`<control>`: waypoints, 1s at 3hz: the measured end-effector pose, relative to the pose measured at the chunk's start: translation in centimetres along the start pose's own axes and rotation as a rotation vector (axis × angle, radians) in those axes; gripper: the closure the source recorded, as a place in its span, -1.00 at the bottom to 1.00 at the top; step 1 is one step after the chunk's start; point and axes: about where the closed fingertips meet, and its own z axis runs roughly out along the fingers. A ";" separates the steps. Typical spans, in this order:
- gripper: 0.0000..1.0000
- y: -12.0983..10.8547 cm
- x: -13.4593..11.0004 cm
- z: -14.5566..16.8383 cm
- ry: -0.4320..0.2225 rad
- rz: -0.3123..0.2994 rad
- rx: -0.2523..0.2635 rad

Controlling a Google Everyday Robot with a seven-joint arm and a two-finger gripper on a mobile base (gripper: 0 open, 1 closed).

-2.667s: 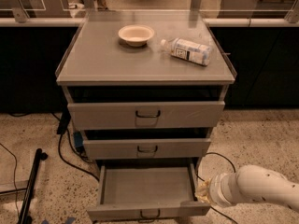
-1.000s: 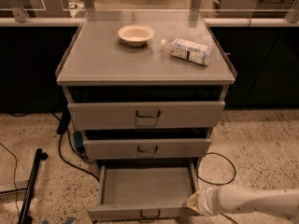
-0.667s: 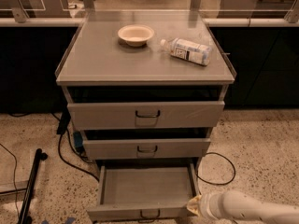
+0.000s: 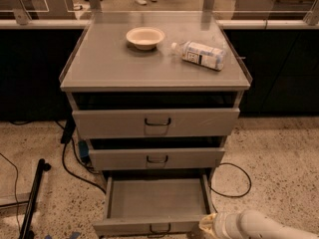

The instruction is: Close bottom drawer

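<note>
A grey metal cabinet point(image 4: 234, 101) with three drawers stood on a speckled stone floor point(image 4: 279, 153). Its flat grey top made a counter point(image 4: 99, 68). A small round cream bowl point(image 4: 145, 37) sat on the counter near the back, right way up. Just to its right, but not touching it, a clear plastic bottle with a white label point(image 4: 198, 55) lay on its side, with its cap pointing toward the bowl. The wide grey top drawer front point(image 4: 114, 123) had a dark wire handle in its middle, and a dark gap showed above it. Under it was the shorter grey middle drawer front point(image 4: 124, 159), with a smaller dark handle and a dark gap above it too. The bottom drawer point(image 4: 154, 198), a shallow grey metal box, was pulled far out toward the camera, so its bare grey floor and both side walls could be seen. Its small dark wire handle point(image 4: 160, 229) was on the low front panel, right at the bottom edge of the view. The robot's cream-coloured gripper point(image 4: 205, 226) was low down at the bottom edge, just beside the right front corner of the bottom drawer, and its thick pale arm point(image 4: 264, 227) stretched away to the right. Whether the gripper was spread or pressed together could not be told, and it could not be told if it touched the drawer. A thin black cable point(image 4: 234, 180) looped on the floor to the right of the cabinet. A black pole point(image 4: 32, 198) leaned on the floor well to the left.
</note>
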 end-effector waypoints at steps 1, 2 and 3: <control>1.00 0.7 0.8 2.2 0.013 0.000 -0.023; 1.00 1.0 2.0 4.3 0.031 0.005 -0.035; 1.00 1.1 3.1 6.2 0.041 0.009 -0.039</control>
